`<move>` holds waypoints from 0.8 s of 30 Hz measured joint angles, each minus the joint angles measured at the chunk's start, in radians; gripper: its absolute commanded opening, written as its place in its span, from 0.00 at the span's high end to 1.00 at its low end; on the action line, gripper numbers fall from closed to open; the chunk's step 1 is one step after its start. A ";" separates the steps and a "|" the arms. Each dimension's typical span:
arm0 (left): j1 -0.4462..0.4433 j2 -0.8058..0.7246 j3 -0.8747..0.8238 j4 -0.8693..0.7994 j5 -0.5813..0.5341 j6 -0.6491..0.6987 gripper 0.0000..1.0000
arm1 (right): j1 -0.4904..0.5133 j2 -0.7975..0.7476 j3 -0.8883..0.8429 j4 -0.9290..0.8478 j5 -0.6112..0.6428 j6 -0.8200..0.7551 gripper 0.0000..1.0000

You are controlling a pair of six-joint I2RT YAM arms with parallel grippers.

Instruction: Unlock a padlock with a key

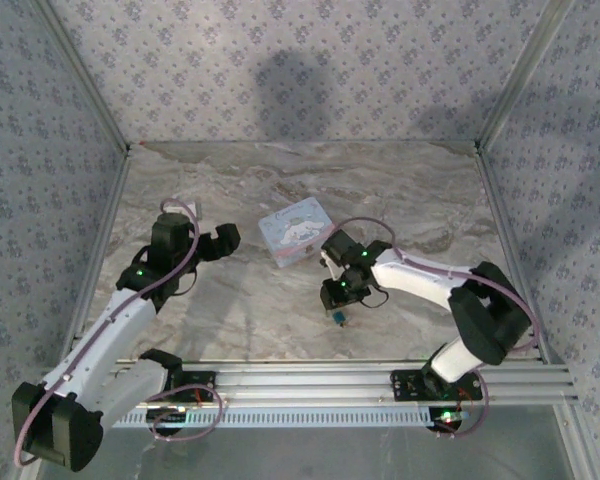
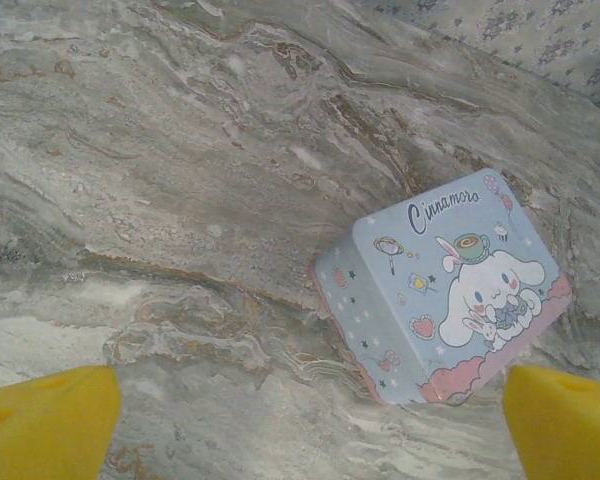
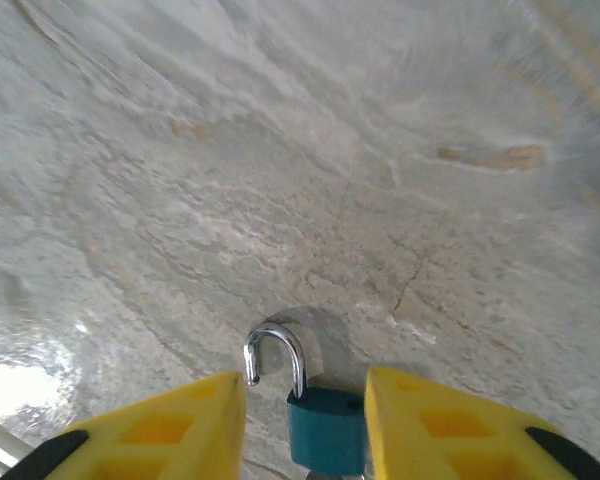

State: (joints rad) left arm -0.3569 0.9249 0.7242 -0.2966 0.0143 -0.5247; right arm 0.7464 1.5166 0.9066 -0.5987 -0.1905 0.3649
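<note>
Two arms [image 1: 130,310] flank a bare stretch of marble tabletop [image 1: 250,310]. Left end effector [image 1: 230,240] hangs released, yellow fingertips [image 2: 50,420] spread wide, just left of the pale blue tin [image 1: 295,238], which lies mid-table, well apart from the papered walls [image 1: 310,70]. Right end effector [image 1: 334,299] straddles the blue padlock [image 3: 327,430] near the front rail [image 1: 360,375]; one finger [image 3: 450,420] touches its body, but whether it is clamped I cannot tell. Its silver shackle [image 3: 275,350] stands with one end free.
</note>
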 measured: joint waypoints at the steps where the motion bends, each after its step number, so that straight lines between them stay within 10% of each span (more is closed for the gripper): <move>1: 0.003 0.000 0.003 0.000 0.001 -0.002 0.02 | -0.007 -0.021 0.001 -0.001 0.005 0.000 0.58; 19: 0.121 -0.021 0.058 -0.004 -0.053 0.071 0.02 | -0.355 -0.545 -0.138 0.199 0.218 -0.093 0.02; 24: 0.130 -0.036 -0.029 0.118 -0.148 0.151 0.02 | -0.486 -0.583 -0.295 0.373 0.280 -0.138 0.00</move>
State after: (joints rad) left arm -0.2268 0.8886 0.6949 -0.1787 -0.1337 -0.3733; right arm 0.2600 0.9340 0.6117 -0.2256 0.0891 0.2264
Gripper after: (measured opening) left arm 0.979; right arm 0.996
